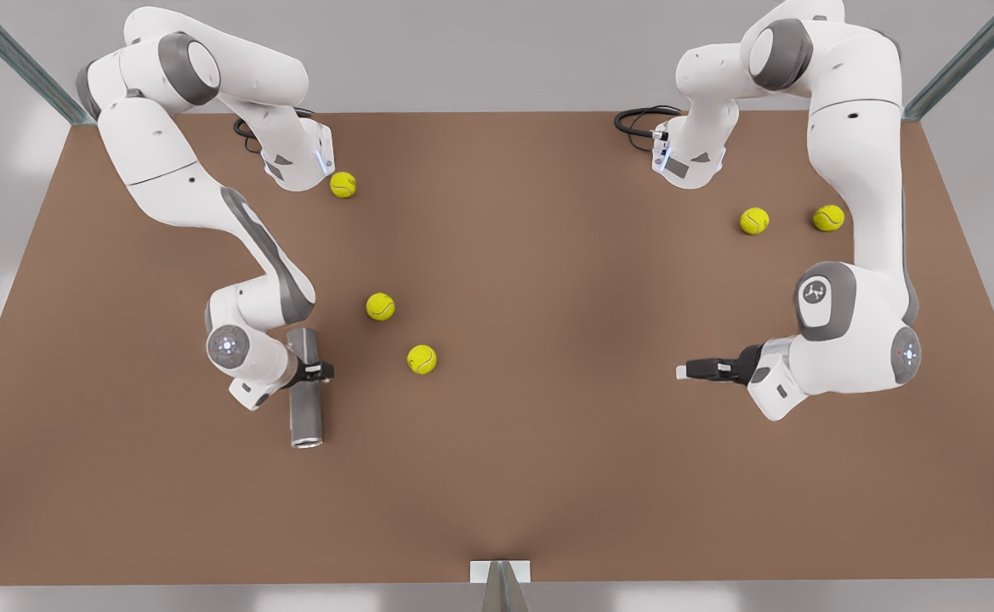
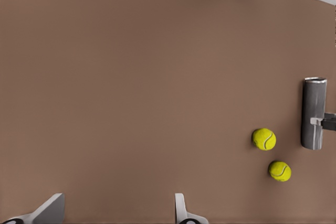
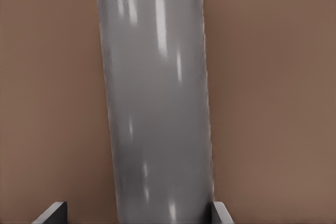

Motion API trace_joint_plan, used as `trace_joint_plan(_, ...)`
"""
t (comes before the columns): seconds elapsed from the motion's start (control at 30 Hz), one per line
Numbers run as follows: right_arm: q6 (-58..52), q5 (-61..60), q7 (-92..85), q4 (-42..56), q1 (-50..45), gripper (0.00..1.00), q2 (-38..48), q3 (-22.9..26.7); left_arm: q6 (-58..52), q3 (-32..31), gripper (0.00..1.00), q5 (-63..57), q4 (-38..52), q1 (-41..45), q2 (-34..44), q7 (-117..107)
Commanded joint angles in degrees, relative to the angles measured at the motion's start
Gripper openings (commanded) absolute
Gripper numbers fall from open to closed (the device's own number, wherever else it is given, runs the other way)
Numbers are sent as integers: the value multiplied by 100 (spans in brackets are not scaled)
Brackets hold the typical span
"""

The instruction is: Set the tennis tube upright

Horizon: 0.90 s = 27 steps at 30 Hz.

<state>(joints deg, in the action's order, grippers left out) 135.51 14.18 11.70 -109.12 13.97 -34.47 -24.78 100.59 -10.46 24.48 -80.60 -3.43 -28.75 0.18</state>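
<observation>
The tennis tube [image 1: 304, 408] is a dark-grey cylinder lying flat on the brown table [image 1: 548, 476] at the front view's left, its lighter rim toward the near edge. My right gripper [image 1: 309, 371] straddles its middle. In the right wrist view the tube [image 3: 157, 103] sits between the fingers: one fingertip [image 3: 220, 212] is against it, while the other stands off with a gap, so this gripper [image 3: 137, 211] is open. My left gripper [image 1: 688, 371] waits open at the front view's right, high above bare table. From the left wrist view [image 2: 116, 211] the tube [image 2: 314, 103] lies far off.
Several yellow-green tennis balls lie about: two [image 1: 380, 306] [image 1: 421, 359] just beside the tube, one [image 1: 343, 184] at the back left, and two [image 1: 754, 221] [image 1: 828, 218] at the back right. A small bracket [image 1: 500, 571] stands at the table's near edge.
</observation>
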Motion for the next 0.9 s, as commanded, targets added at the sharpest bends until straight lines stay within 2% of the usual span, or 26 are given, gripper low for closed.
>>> trace_joint_plan(0.0, 2, 128, 8, -4, 18, 100, 2, 0, -4, 0, 100, 4, 1, 0, 10, 8)
trace_joint_plan(0.6, 415, 428, 350, -171, -8, 100, -270, 9, 40, 0, 100, -5, 10, -53, -174, 26)
trace_joint_plan(0.87, 415, 428, 350, -171, -8, 79, -270, 9, 5, 0, 99, 4, 18, -123, -166, 43)
